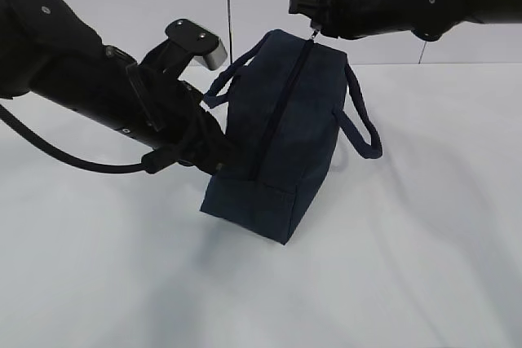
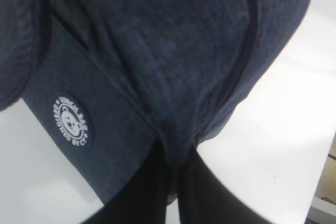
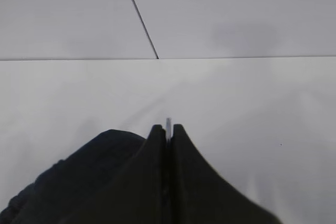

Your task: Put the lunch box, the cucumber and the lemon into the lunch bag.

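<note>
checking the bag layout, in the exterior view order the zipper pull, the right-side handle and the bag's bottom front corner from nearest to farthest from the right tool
1. zipper pull: at the lunch bag's top end, pinched in the right tool.
2. right-side handle: loops out from the bag's right face, lower down.
3. bottom front corner: on the table, at the bag's lowest end, farthest.

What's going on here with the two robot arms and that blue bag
Both arms are handling the lunch bag on the white table. The left gripper is shut on the fabric at the bag's near end, and the right gripper is pinching the metal zipper pull at the far, raised end. The zipper looks closed along its length. No lunch box, cucumber or lemon is in view.
</note>
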Robot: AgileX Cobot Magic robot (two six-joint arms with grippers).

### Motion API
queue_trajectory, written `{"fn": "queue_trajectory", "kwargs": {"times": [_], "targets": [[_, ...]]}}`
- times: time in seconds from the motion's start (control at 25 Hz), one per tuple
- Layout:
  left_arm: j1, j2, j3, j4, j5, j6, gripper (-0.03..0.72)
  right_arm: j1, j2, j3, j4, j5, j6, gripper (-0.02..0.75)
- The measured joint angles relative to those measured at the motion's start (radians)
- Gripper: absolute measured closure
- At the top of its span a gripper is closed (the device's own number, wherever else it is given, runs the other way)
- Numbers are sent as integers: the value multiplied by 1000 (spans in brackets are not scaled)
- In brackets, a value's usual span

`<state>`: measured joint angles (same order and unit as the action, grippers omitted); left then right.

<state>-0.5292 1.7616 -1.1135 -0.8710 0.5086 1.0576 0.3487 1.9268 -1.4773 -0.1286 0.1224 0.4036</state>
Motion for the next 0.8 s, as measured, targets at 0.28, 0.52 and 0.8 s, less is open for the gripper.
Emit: {"fn": "queue_trajectory", "kwargs": {"times": [0.28, 0.52, 0.8], "targets": [[0, 0, 0, 0, 2, 0, 691, -8, 44, -111, -51, 145, 0, 738], [0, 0, -1, -2, 2, 0, 691, -8, 109, -206, -55, 268, 0, 738], [0, 0, -1, -13, 2, 0, 691, -8, 189, -281, -24, 367, -3, 738]]}}
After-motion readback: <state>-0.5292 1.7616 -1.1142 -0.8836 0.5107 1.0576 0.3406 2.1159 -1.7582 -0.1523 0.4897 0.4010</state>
